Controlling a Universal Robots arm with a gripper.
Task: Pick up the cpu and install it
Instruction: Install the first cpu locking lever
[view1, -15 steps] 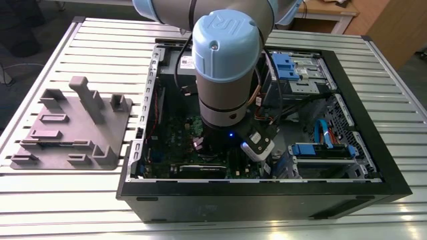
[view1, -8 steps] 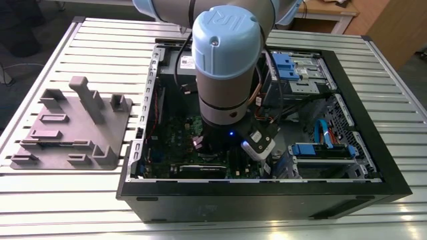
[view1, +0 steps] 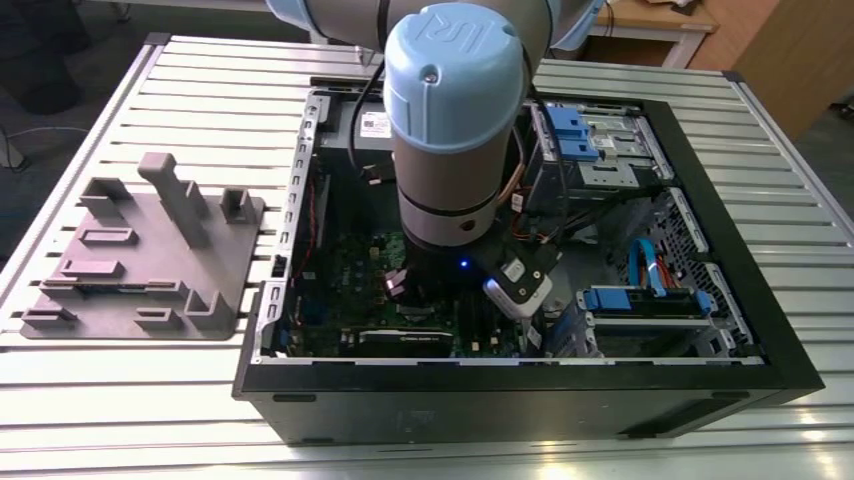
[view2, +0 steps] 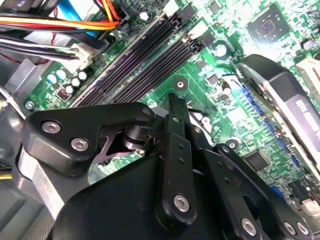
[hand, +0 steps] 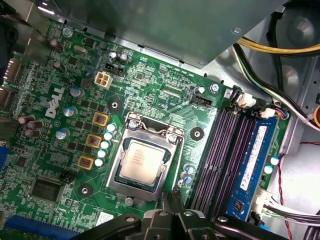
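While the big pale-blue and grey robot arm (view1: 447, 120) is reaching down into the open black computer case (view1: 534, 390) lying on the slatted metal table (view1: 200, 100), the black linkage gripper (hand: 175, 202) is hovering low over the green circuit board (hand: 165, 95). In the first wrist view, the cpu (hand: 140, 159), a small flat square chip with a silvery-grey metal top, is sitting inside the hollow square metal socket frame (hand: 167, 172), just ahead of the gripper's tips and apart from them. Nothing is showing between the fingers (view2: 176, 112), which are looking drawn together and empty, so I judge the tool clenched on nothing.

Judging the risks, the narrow tips are hanging very near the socket frame and the dark memory slots (hand: 222, 145) beside the tool. Any sideways drift or descent could be scraping the board, nudging the chip askew in its seat, or bending the contacts beneath it. The bundled coloured cables (view2: 50, 25) are also lying close to the gripper's linkage and could snag.
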